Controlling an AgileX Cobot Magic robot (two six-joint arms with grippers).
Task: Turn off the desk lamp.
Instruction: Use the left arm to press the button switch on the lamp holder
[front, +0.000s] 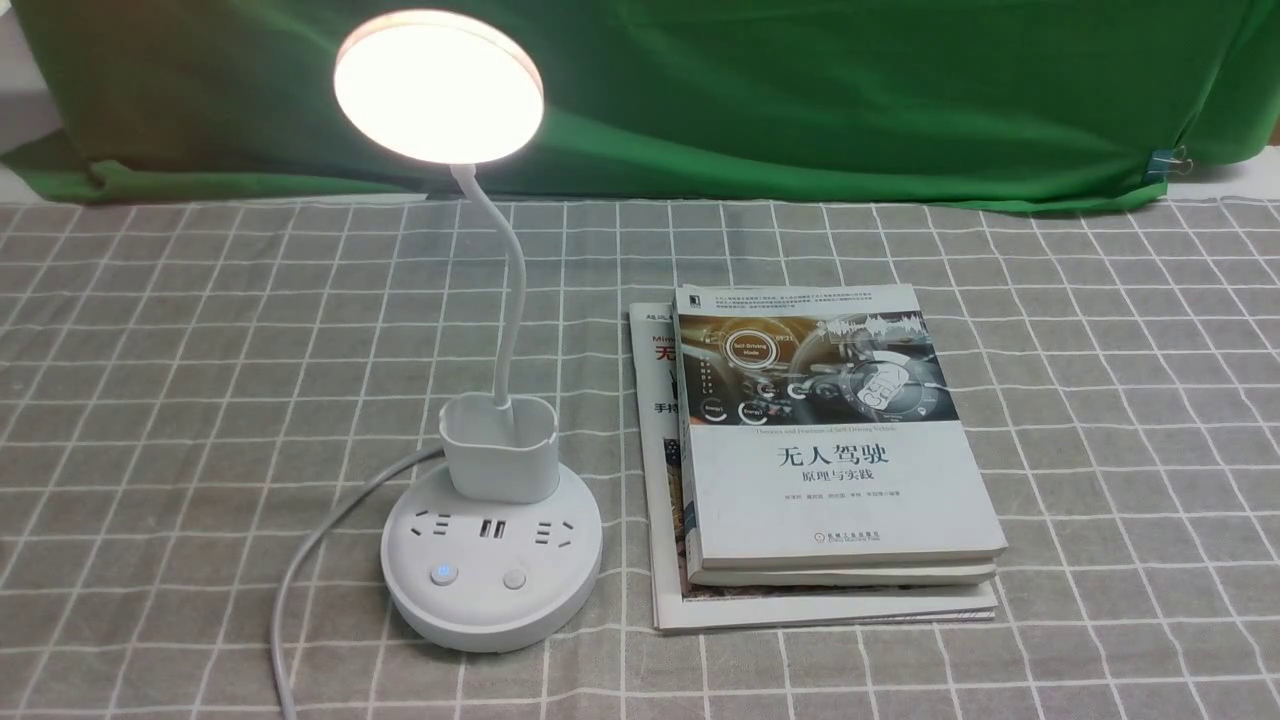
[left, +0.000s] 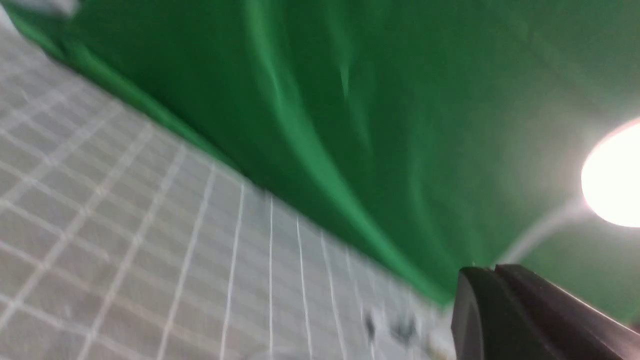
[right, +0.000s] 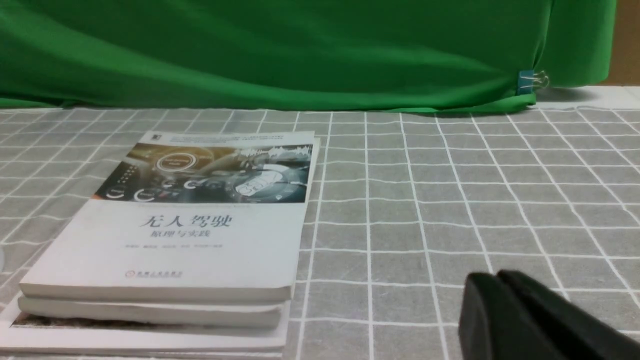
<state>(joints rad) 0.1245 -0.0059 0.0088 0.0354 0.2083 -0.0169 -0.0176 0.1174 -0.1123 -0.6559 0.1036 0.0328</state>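
left tool (left: 520, 310) and right tool (right: 520, 315) show only dark tips.

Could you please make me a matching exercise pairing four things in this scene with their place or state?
1. lamp head
2. left button
3. stack of books
4. binder clip

A. right of the desk lamp
B. glowing blue
C. on the green cloth's edge
D. lit warm white

Pairs: 1-D, 2-B, 3-A, 4-C.

I see my matte black plastic left gripper (left: 495, 280) as a blurred wedge, one seam. My black right gripper (right: 500, 286) looks identical.
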